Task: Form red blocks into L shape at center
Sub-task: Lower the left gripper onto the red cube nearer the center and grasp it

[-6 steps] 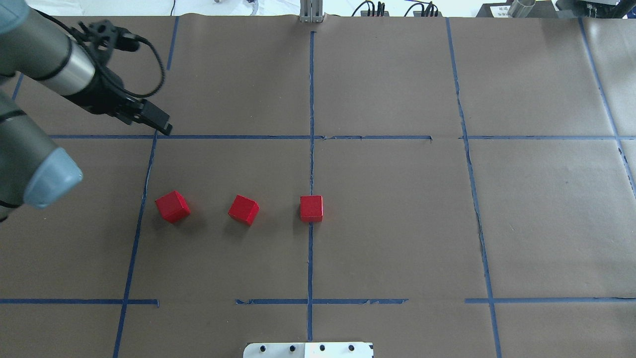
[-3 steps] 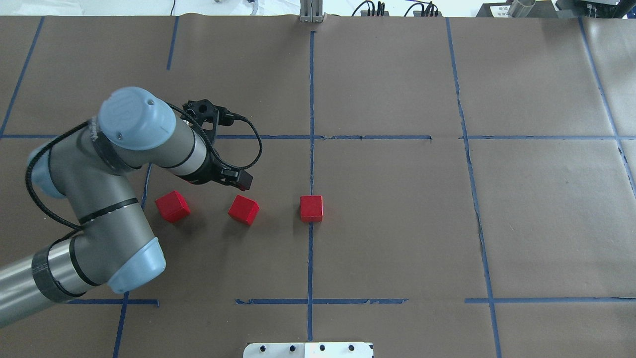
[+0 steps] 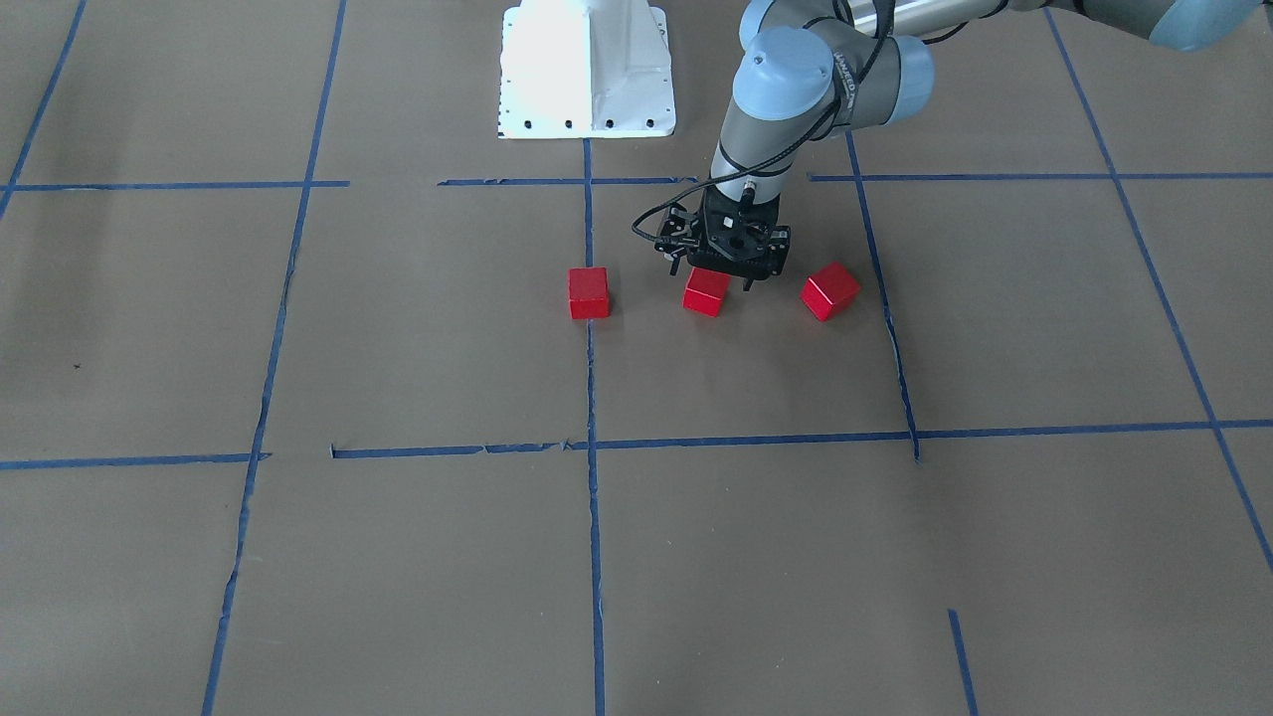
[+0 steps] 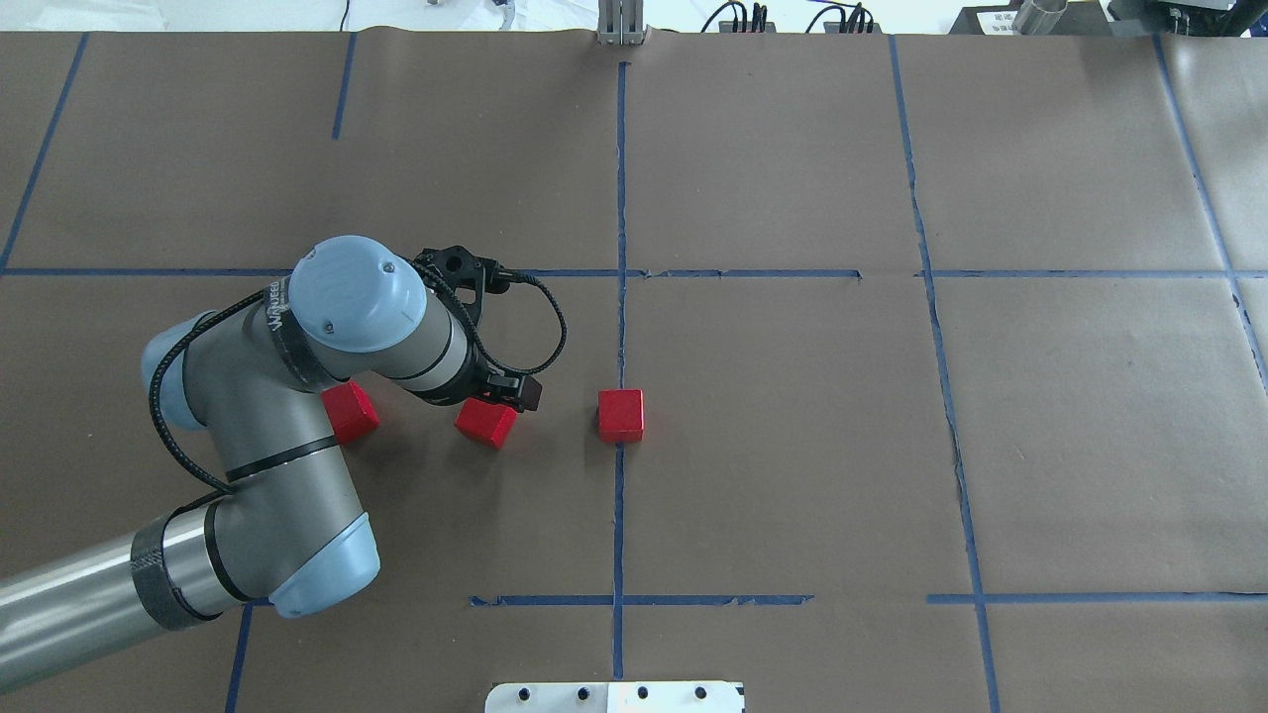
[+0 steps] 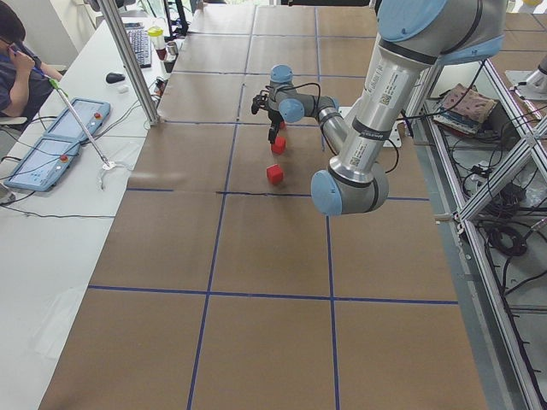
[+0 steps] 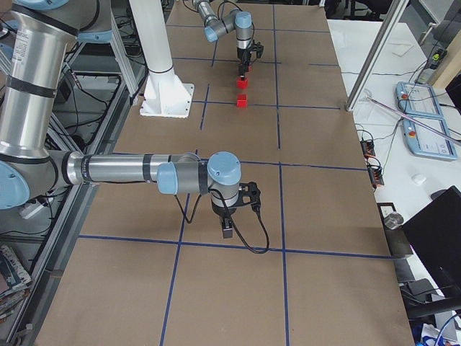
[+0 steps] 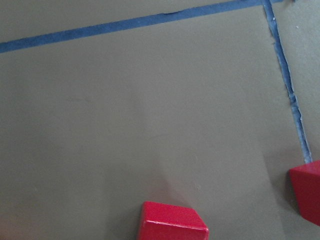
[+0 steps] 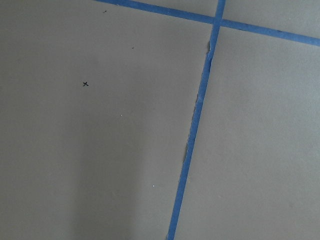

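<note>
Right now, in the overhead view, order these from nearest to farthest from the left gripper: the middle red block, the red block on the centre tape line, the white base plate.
1. Middle red block: just under the left gripper.
2. Red block on the centre tape line: to its right.
3. White base plate: at the view's bottom edge.

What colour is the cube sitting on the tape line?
Red. The cube shows best in the overhead view.
</note>
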